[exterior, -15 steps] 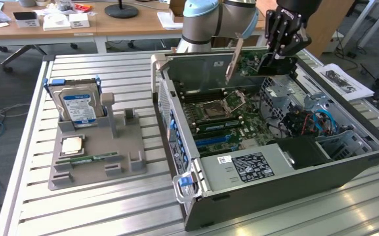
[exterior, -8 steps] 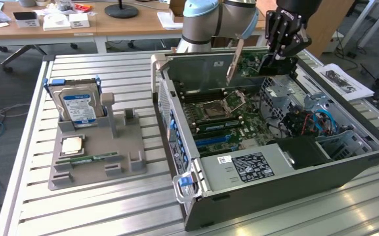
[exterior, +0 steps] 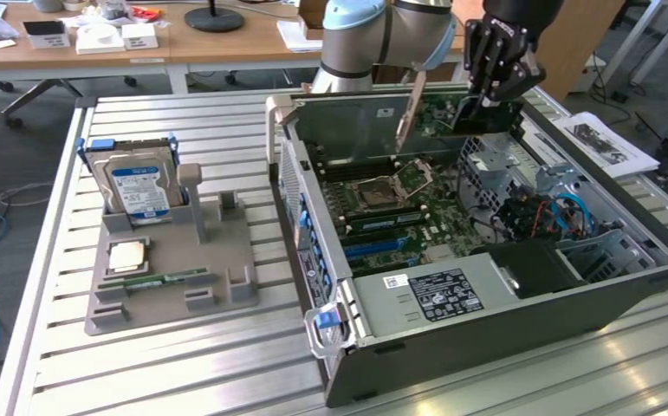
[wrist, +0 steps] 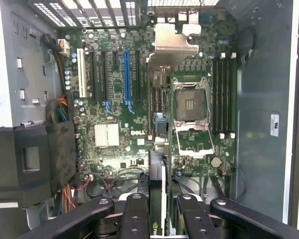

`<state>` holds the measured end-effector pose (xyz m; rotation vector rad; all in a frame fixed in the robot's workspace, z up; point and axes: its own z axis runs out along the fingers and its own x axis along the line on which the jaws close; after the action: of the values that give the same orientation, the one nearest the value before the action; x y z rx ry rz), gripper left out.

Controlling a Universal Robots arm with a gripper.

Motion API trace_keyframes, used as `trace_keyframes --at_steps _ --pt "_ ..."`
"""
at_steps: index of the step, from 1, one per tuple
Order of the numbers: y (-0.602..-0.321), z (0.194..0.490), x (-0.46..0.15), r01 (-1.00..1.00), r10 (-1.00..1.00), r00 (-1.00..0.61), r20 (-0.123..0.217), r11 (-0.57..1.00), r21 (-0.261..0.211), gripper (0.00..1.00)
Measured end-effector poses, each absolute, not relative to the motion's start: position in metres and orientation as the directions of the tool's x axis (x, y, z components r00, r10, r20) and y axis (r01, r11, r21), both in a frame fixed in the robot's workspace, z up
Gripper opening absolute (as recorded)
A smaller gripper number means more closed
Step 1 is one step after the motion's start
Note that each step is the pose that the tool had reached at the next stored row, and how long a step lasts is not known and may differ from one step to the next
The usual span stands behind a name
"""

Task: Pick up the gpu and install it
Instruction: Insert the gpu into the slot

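Note:
The gpu (exterior: 441, 111), a thin card with a silvery end bracket (exterior: 409, 108), hangs edge-down over the far end of the open computer case (exterior: 507, 321). My gripper (exterior: 475, 106) is partly open around the card's upper edge. In the wrist view the gpu (wrist: 158, 144) runs edge-on away from my gripper (wrist: 160, 211), its bracket (wrist: 172, 42) at the far end. The card hovers above the motherboard (wrist: 114, 134), between the expansion slots and the CPU socket (wrist: 192, 107), and it is apart from the board. A blue expansion slot (wrist: 127, 74) lies beside its line.
On the exterior view's left, a grey holder (exterior: 171, 286) carries a hard drive (exterior: 137, 186), a CPU chip (exterior: 126, 256) and a green memory stick (exterior: 154, 282). The power supply (exterior: 450, 290) and cables (exterior: 541, 212) crowd the case's near end. The case walls rise around the board.

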<state>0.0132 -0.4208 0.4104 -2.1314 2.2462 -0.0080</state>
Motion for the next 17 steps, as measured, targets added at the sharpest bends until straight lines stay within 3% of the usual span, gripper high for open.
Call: trace_keyframes --at_steps 17 --pt "-0.435 0.398 0.0 -0.998 -0.998 -0.047 -0.029 0.048 -0.038 0.27"
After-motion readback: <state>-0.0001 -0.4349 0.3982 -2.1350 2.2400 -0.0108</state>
